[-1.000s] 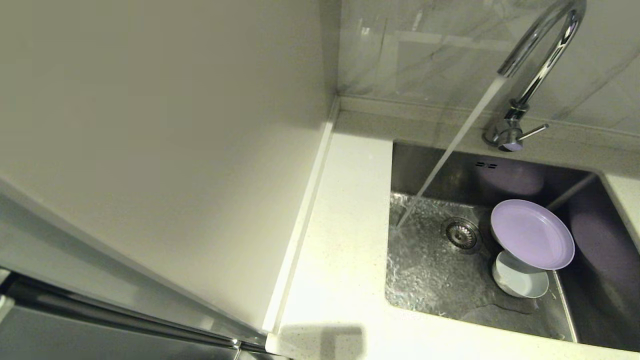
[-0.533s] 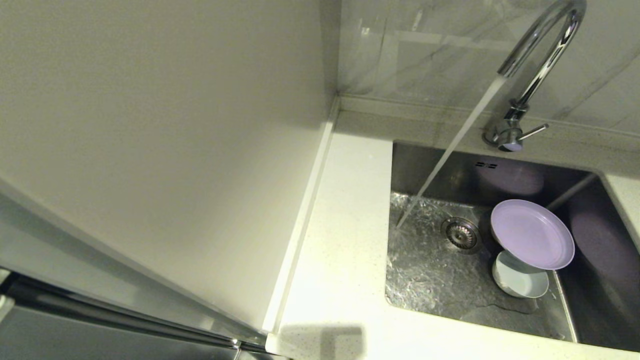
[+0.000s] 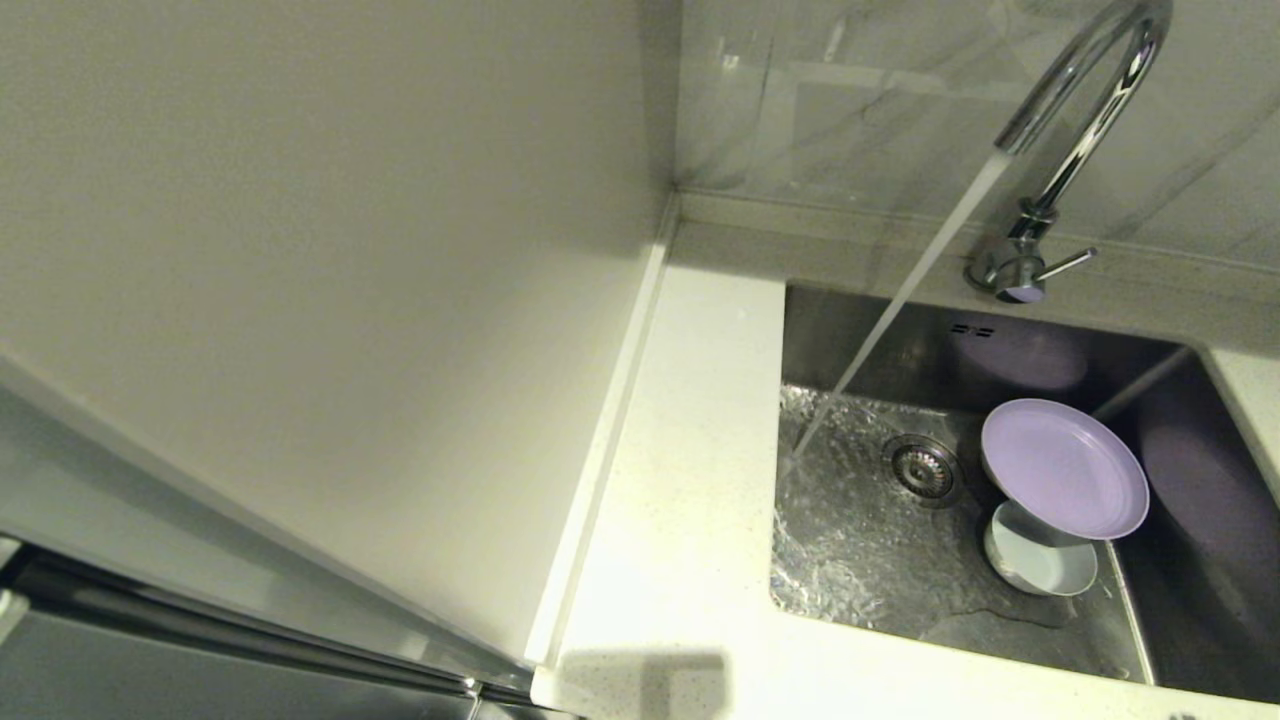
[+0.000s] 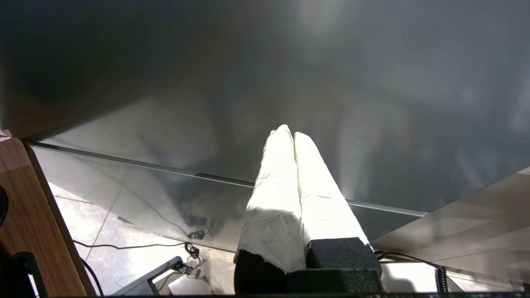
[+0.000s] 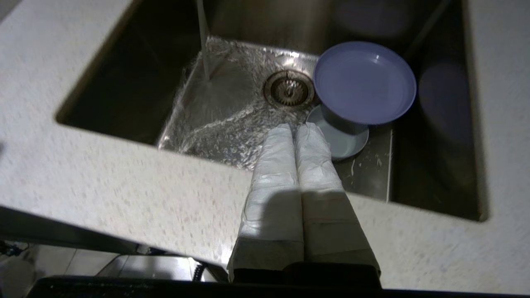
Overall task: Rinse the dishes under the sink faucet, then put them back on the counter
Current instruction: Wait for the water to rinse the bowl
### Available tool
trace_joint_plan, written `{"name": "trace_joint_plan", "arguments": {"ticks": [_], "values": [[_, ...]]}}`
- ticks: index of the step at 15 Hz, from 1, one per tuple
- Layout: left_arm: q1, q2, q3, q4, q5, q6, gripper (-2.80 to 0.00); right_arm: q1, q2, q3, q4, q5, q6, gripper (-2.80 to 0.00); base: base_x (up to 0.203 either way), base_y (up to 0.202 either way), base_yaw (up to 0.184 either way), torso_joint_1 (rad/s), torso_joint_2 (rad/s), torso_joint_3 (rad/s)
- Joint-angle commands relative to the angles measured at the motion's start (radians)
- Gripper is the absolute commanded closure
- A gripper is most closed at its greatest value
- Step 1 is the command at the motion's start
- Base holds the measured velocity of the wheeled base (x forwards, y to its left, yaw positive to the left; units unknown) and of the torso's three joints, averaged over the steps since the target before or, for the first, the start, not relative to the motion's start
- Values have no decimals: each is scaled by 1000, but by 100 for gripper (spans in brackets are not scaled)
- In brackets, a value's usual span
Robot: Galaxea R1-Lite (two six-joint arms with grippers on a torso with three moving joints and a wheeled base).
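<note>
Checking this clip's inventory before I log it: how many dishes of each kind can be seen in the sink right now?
Plate: 1, the lilac plate, resting tilted on the bowl.
Bowl: 1, the pale blue-white bowl, partly under the plate.
Cup: 0 visible in any view.
Total: 2 dishes in the sink; neither is under the faucet stream.

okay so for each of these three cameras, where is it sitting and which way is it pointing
Head view: high on the robot's head, looking forward and down at the counter, sink and running faucet; none of the robot's body shows.
Left wrist view: behind the shut left gripper, facing a dark glossy panel away from the sink.
Right wrist view: behind the shut right gripper, above the counter's front edge, facing down into the sink.
Shared: head and right wrist views both show the lilac plate tilted on the bowl.
</note>
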Motion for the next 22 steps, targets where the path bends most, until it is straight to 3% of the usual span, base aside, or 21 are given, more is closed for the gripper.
{"name": "trace_joint_plan", "arguments": {"ticks": [1, 4, 6, 8, 10, 12, 15, 17, 20, 22], "values": [[0, 0, 3, 0, 0, 0, 0, 5, 252, -226, 17, 0, 0, 0, 0, 0, 0, 0, 0, 0], [0, 0, 3, 0, 0, 0, 0, 10, 524, -587, 86, -1, 31, 0, 0, 0, 0, 0, 0, 0], [0, 0, 3, 0, 0, 0, 0, 10, 687, -883, 225, -3, 132, 0, 0, 0, 0, 0, 0, 0], [0, 0, 3, 0, 0, 0, 0, -3, 866, -1176, 507, -4, 265, 0, 0, 0, 0, 0, 0, 0], [0, 0, 3, 0, 0, 0, 0, -66, 1042, -1376, 853, 20, 371, 0, 0, 0, 0, 0, 0, 0], [0, 0, 3, 0, 0, 0, 0, -162, 1142, -1428, 976, 80, 428, 0, 0, 0, 0, 0, 0, 0], [0, 0, 3, 0, 0, 0, 0, -276, 1217, -1434, 1055, 195, 439, 0, 0, 0, 0, 0, 0, 0], [0, 0, 3, 0, 0, 0, 0, -363, 1249, -1425, 1077, 314, 416, 0, 0, 0, 0, 0, 0, 0], [0, 0, 3, 0, 0, 0, 0, -427, 1304, -1404, 1081, 388, 407, 0, 0, 0, 0, 0, 0, 0], [0, 0, 3, 0, 0, 0, 0, -496, 1363, -1403, 1079, 480, 409, 0, 0, 0, 0, 0, 0, 0]]}}
